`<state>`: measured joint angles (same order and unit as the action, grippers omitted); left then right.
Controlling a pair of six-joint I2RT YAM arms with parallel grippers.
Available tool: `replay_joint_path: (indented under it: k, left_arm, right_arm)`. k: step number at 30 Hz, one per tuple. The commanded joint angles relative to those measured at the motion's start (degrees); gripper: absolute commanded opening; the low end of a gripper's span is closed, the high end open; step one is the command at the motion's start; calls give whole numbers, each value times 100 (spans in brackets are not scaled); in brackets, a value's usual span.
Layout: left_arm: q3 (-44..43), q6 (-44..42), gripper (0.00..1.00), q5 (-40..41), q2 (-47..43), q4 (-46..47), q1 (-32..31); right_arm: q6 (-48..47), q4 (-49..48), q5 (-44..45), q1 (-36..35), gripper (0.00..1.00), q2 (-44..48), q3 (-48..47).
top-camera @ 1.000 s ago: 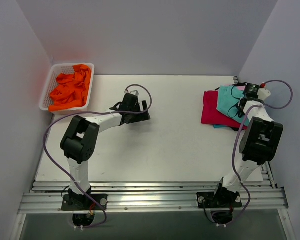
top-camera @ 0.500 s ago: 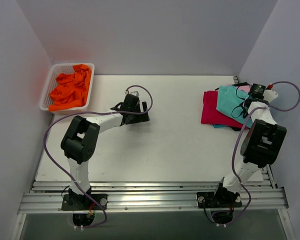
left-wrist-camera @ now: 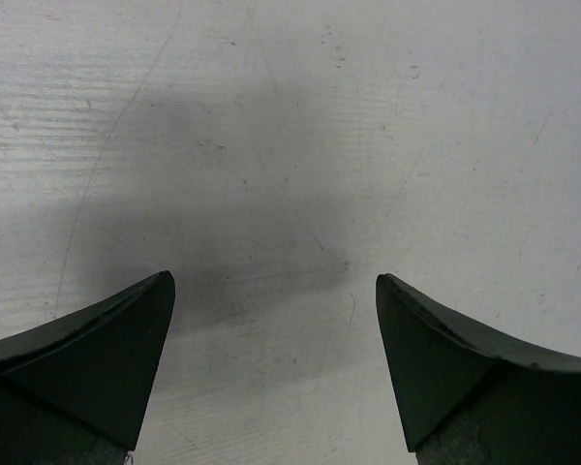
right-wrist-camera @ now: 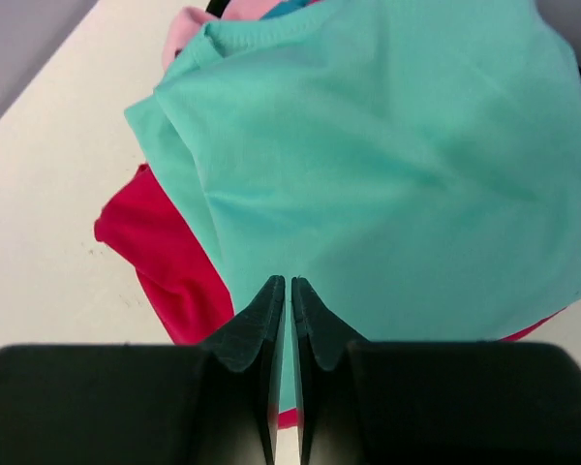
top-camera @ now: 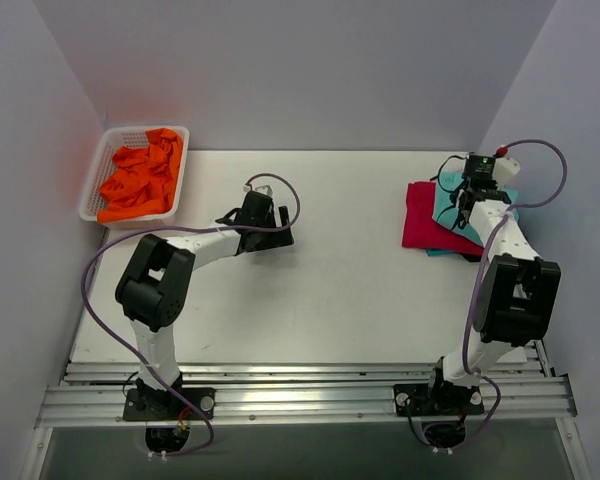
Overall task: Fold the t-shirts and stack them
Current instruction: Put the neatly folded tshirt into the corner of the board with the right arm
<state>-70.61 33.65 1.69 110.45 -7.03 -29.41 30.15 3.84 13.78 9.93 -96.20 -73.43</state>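
Right gripper (right-wrist-camera: 288, 283) is clamped fully shut, fingers pressed flat together with just a hairline slit and no cloth pinched in there as far as I can see. It's sitting over the near edge of the teal t-shirt (right-wrist-camera: 397, 165), though I honestly can't tell if the tips are touching the fabric or just above it. That teal one is the top of a small pile at roughly 2 o'clock on the white table (top-camera: 360, 290), lying folded and a bit wrinkled. Under it is the red t-shirt (right-wrist-camera: 165, 262), sticking out toward 8 o'clock in the wrist view, and a bit of the pink t-shirt (right-wrist-camera: 189, 24) peeks out at about 11 o'clock, at the far side of the stack. Left gripper (left-wrist-camera: 276, 281) is spread wide, holding nothing, both black fingers pointing down at bare scuffed tabletop around 10 o'clock from the table's middle, well apart from the pile. Over at the 10 o'clock corner there's a white mesh basket (top-camera: 98, 175) with crumpled orange fabric (top-camera: 140, 180) heaped inside it, some of it draped up at the far rim.
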Motion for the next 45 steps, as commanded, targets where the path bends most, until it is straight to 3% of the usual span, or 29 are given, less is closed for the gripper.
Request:
replay_joint_path:
  k: [1,20,27,29,30,31,32,38,45]
  left_arm:
    - [12,-25,94,-55,-226,272,40]
    - [161,54,94,-169,-129,571,76]
    - [161,54,94,-169,-147,588,76]
    - [188,54,94,-169,-173,597,76]
    - [197,54,94,-169,-217,606,84]
    - [197,54,94,-169,-243,580,76]
    - [197,54,94,-169,-357,554,76]
    - [363,-60,94,217,-1208,343,32]
    - [618,-227,94,920,-2150,-96,-47]
  right_arm:
    - [43,91,142,-79,4,58,293]
    - [193,-173,72,-677,1,-250,1015]
    - [219,38,151,-817,4,109,1015]
    - [228,213,352,-1079,21,626,997]
    - [202,266,432,-1229,42,821,962]
    - [184,406,528,-1361,91,1014,884]
    - [167,521,799,-1510,100,1355,813]
    - [237,1707,1951,-2293,100,2078,75]
    - [87,2138,3032,-2417,100,2589,232]
